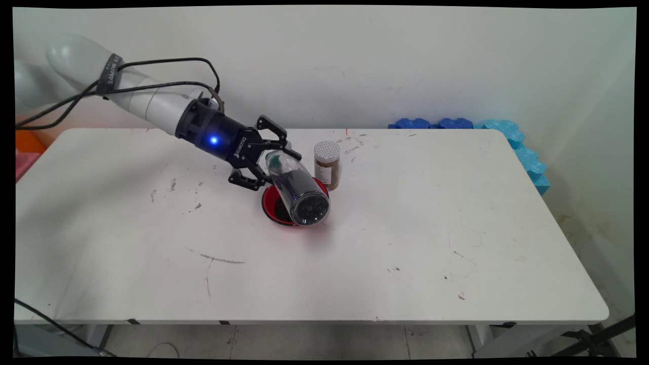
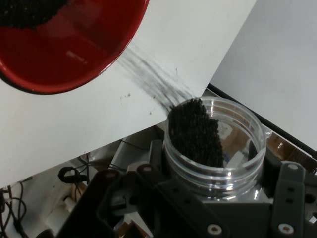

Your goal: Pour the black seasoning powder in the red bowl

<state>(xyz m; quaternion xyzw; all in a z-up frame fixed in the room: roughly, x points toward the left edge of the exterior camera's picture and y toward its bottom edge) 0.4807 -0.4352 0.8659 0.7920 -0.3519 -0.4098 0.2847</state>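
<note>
My gripper (image 1: 267, 161) is shut on a clear plastic jar (image 1: 296, 190) and holds it tipped, mouth down, over a red bowl (image 1: 271, 207). In the hand view the jar (image 2: 218, 148) is partly full of dark grains, which stream out in a blurred line toward the red bowl (image 2: 64, 54). Dark grains lie inside the bowl. A small spice jar (image 1: 326, 165) with a white perforated lid and brown contents stands upright just behind the bowl, to the right of the gripper.
The white table (image 1: 405, 243) carries scuff marks. Blue foam pieces (image 1: 512, 139) lie along its far right edge against the wall. An orange and pink object (image 1: 28, 149) sits off the far left edge. Black cables (image 1: 152, 76) hang from the arm.
</note>
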